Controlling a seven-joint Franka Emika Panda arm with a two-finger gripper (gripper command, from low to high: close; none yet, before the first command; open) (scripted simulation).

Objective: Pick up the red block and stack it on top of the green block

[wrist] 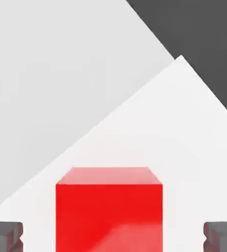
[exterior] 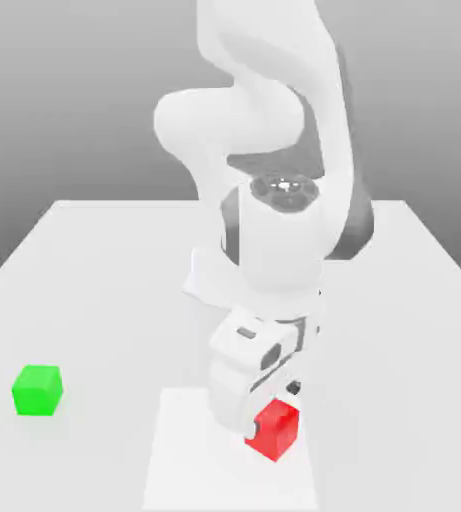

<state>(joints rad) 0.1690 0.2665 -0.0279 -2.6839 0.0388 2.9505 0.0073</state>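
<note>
The red block [exterior: 275, 427] rests on a white sheet near the table's front, just to the exterior view's right of centre. My gripper [exterior: 267, 425] is lowered right over it. In the hand view the red block [wrist: 109, 209] sits between my two dark fingertips [wrist: 5, 235], which stand wide apart with clear gaps on both sides, so the gripper [wrist: 113, 236] is open and touches nothing. The green block [exterior: 38, 390] stands alone on the table far to the exterior view's left, level with the red one.
A white sheet [exterior: 189, 460] lies on the pale grey table [exterior: 114, 280] under the red block. The arm's white body [exterior: 274, 240] rises over the table's middle. Beyond the table's edge is dark floor [wrist: 204, 44].
</note>
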